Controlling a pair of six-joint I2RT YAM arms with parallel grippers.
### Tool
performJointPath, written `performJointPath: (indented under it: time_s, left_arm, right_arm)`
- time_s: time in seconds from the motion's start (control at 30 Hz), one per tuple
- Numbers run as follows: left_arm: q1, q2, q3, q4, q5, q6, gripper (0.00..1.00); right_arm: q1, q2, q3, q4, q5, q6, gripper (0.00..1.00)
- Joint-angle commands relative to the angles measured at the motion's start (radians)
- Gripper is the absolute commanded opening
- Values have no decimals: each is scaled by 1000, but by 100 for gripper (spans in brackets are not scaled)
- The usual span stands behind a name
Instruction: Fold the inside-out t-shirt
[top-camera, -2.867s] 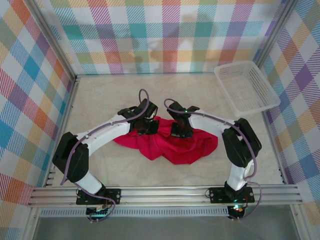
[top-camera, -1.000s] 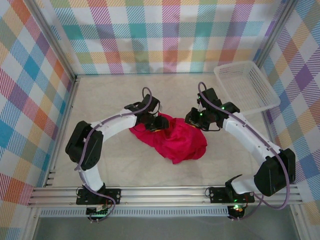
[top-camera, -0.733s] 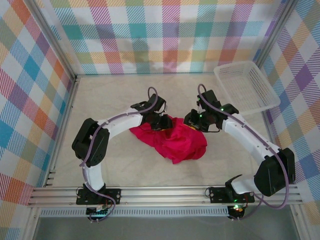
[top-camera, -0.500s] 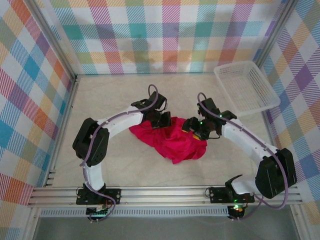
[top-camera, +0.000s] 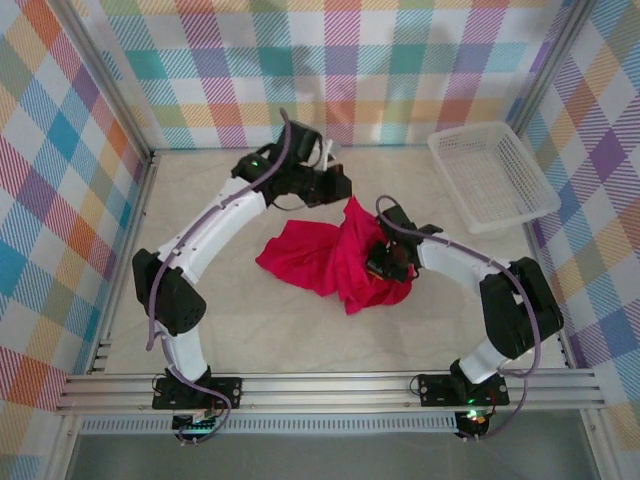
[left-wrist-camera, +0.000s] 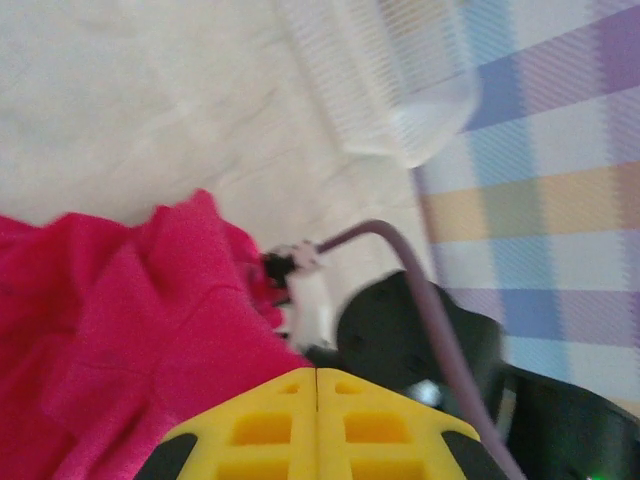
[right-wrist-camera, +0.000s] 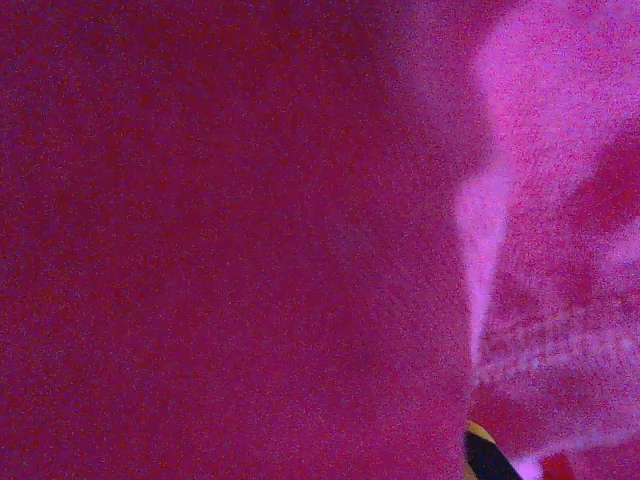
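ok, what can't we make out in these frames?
Right gripper: tips buried in the shirt from above; cloth against its wrist lens hides whether it grips.
Left gripper: wrist view blurred, fingers cut by the bottom edge.
Shirt's tag, collar, sleeves: lost in the bunching, all views.
Basket: blurred and cut by the top edge in the left wrist view.

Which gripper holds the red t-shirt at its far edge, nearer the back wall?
The left gripper: it holds the far corner of the t-shirt in a peak; the right gripper sits in bunched cloth nearer the bases.
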Motion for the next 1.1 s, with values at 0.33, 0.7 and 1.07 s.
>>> performJointPath:
  time_s: [0.33,0.7,1.07]
  left_arm:
    - [79,-156,-427,222,123,-37,4]
    - [-48,-41,-440,79,-59,119,59]
    - [-108,146,-340,32,-142,167,48]
  right_arm:
    - [-42,-130,130,-193,-83,-208,31]
    - [-43,-261,76,-222,-63,-177,38]
    - [-43,-253,58,-162,-159,-114,42]
